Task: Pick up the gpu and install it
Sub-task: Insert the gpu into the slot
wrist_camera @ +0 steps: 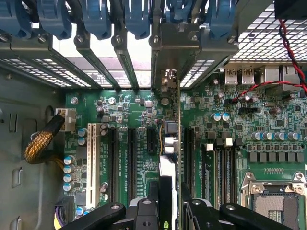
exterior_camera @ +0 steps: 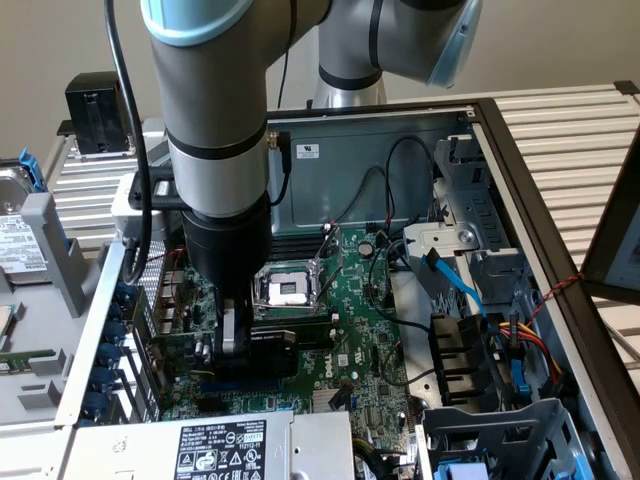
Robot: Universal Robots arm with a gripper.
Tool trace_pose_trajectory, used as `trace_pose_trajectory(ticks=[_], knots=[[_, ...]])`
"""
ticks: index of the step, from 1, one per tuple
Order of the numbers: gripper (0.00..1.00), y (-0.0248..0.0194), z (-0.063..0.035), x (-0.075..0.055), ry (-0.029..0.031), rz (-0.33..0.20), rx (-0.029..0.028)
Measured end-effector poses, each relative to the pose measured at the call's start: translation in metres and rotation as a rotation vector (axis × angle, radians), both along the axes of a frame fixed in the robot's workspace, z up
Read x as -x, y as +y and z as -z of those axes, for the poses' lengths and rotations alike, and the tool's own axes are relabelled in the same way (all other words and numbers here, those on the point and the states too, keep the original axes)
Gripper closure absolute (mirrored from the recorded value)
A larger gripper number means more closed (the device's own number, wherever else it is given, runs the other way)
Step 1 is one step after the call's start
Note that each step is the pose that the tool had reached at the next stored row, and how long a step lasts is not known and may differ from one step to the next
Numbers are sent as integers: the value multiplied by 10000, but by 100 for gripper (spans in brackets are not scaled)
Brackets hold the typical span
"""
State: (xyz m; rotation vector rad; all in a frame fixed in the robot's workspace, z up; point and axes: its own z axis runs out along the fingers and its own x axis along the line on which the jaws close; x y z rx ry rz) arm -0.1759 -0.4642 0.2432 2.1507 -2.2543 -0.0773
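- Green circuit board fills the floor of the open computer case (exterior_camera: 520,180): the motherboard (exterior_camera: 350,330), seen from above in the exterior view.
- At about 9 o'clock in the exterior view, blue slot clips (exterior_camera: 100,370) line the case's rear edge, beside the grey arm (exterior_camera: 215,120) that reaches down into the case.
- Below the arm, the pincer (exterior_camera: 232,335) is pinching the gpu (exterior_camera: 285,340), a small card with a black shroud, held edge-on just above the motherboard's expansion slots.
- In the wrist view the gpu (wrist_camera: 169,158) stands on edge between the two black pincer fingers (wrist_camera: 144,211), its metal bracket (wrist_camera: 168,62) up against the rear slot openings at 12 o'clock.
- Long black slots (wrist_camera: 130,163) and one white slot (wrist_camera: 91,160) lie just beside the card.
- At about 1 o'clock from the pincer in the exterior view sits the empty CPU socket (exterior_camera: 290,290); farther over, blue and black cables (exterior_camera: 455,285) run by the drive cage (exterior_camera: 500,430).
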Motion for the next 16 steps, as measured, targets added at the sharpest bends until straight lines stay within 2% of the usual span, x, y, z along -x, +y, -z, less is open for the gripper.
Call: trace_pose_trajectory(ticks=[16], knots=[[73,3,12,0,2,-1,13]])
